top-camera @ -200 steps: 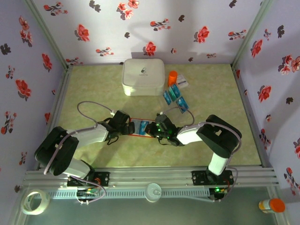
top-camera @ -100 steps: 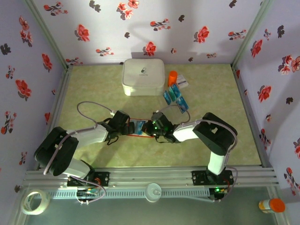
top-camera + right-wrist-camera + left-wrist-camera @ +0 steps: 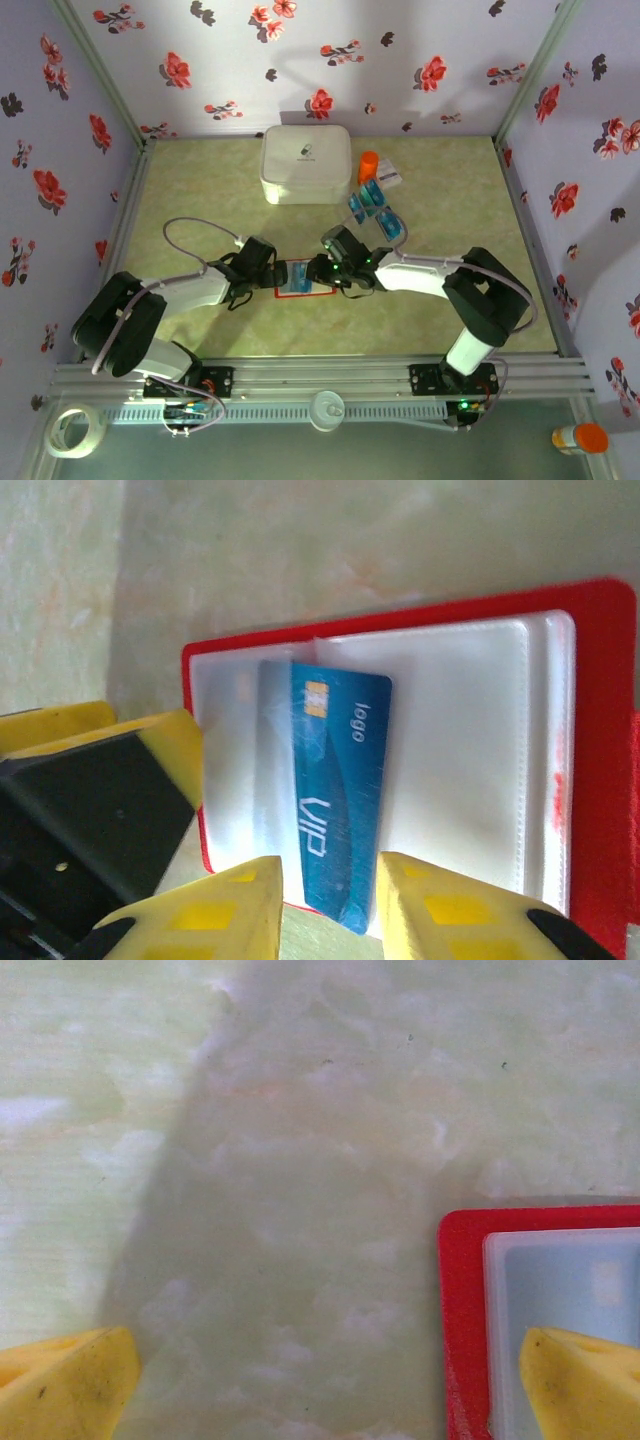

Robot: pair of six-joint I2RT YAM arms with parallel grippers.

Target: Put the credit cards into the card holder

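The red card holder [image 3: 318, 291] lies open on the green table between my two grippers, its pale sleeves up [image 3: 600, 730] [image 3: 462, 1320]. One teal-blue credit card [image 3: 335, 790] sits partly inside a sleeve, its near end sticking out. My right gripper [image 3: 328, 905] [image 3: 325, 270] stands open, one finger on each side of that end, with a gap on the left. My left gripper [image 3: 330, 1385] [image 3: 268, 270] is wide open, its right finger [image 3: 585, 1380] over the holder's edge. More credit cards [image 3: 375, 208] lie in rows at the back right.
A big white rounded box [image 3: 306, 164] stands at the back centre. An orange item [image 3: 368, 163] and a white packet [image 3: 390, 177] lie beside it. Flowered walls close in three sides. A tape roll [image 3: 75, 430] and a capped bottle [image 3: 580, 437] sit outside the front rail.
My right gripper's jaws have parted from the card, leaving it in the sleeve. The right arm has stretched out and shifted slightly back. The left arm has not moved.
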